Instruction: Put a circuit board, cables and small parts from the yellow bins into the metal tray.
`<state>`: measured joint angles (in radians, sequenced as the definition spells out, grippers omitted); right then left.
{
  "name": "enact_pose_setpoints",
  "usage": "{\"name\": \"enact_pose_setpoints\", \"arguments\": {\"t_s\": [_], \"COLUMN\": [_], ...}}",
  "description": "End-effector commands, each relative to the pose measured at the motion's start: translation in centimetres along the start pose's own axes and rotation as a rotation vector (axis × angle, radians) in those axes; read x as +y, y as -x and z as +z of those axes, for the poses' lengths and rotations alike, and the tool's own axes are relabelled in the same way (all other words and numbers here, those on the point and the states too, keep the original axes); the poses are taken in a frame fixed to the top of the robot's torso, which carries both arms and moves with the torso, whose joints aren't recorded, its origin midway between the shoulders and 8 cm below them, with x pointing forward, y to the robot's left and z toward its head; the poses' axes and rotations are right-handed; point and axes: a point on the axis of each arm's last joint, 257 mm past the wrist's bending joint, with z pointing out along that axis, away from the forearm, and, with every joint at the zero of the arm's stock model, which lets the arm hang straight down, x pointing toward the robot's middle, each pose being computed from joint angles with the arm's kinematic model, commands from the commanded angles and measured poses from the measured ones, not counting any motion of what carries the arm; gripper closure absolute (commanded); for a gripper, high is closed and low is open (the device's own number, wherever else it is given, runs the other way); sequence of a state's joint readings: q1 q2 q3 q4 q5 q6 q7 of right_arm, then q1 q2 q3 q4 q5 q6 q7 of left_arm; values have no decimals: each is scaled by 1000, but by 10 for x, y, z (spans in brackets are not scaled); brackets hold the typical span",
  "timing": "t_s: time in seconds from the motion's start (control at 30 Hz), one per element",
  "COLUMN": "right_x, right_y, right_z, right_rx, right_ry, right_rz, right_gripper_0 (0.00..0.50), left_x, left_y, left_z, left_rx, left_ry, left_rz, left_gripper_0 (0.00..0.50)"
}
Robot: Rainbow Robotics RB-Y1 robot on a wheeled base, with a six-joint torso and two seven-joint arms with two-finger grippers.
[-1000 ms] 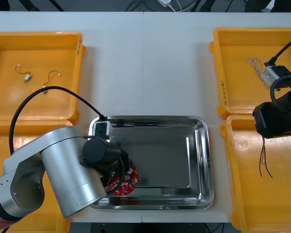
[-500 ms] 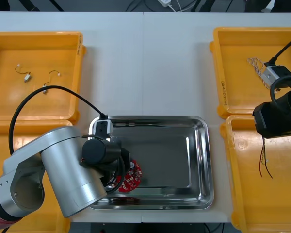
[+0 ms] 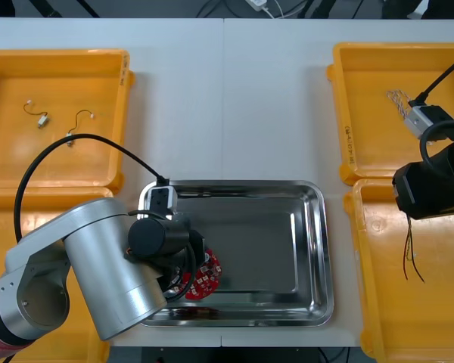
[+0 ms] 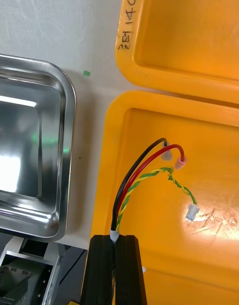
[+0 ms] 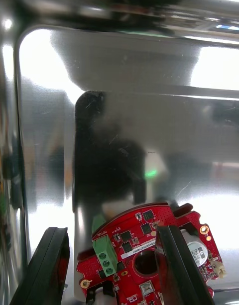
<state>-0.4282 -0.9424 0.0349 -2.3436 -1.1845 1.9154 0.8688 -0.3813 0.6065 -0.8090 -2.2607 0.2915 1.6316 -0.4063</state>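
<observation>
Left gripper (image 5: 110,234) in metal tray's (image 3: 242,184) near-left corner; jaws apart, round red circuit board (image 5: 129,238) on tray floor; placing looks done. Right gripper (image 4: 117,238) over yellow bin (image 3: 378,287) right of tray, jaws clamped on red, black and yellow-green cable (image 4: 124,198); next, likely carry over the tray rim, then release.

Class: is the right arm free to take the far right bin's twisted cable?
Probably not: right tool is shut on cables over the near bin; left tool works in the tray.
</observation>
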Motion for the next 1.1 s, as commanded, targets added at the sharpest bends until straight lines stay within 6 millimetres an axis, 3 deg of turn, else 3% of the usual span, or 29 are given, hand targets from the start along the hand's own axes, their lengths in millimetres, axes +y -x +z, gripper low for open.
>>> {"name": "enact_pose_setpoints", "arguments": {"t_s": [0.03,0.57,1.1], "right_x": [17,90,147], "right_y": [3,4,-13], "right_z": [-6,14,37], "right_rx": [-15,-19,-23], "right_ry": [31,103,171], "right_rz": [-98,-303,-721], "right_gripper_0": [500,500,500], "left_x": [-3,9,48], "left_y": [-3,31,75], "left_z": [-1,-36,-71], "left_rx": [-6,-14,-18], "left_ry": [-15,-23,-6], "left_rz": [-81,-90,-135], "left_gripper_0": [0,0,0]}}
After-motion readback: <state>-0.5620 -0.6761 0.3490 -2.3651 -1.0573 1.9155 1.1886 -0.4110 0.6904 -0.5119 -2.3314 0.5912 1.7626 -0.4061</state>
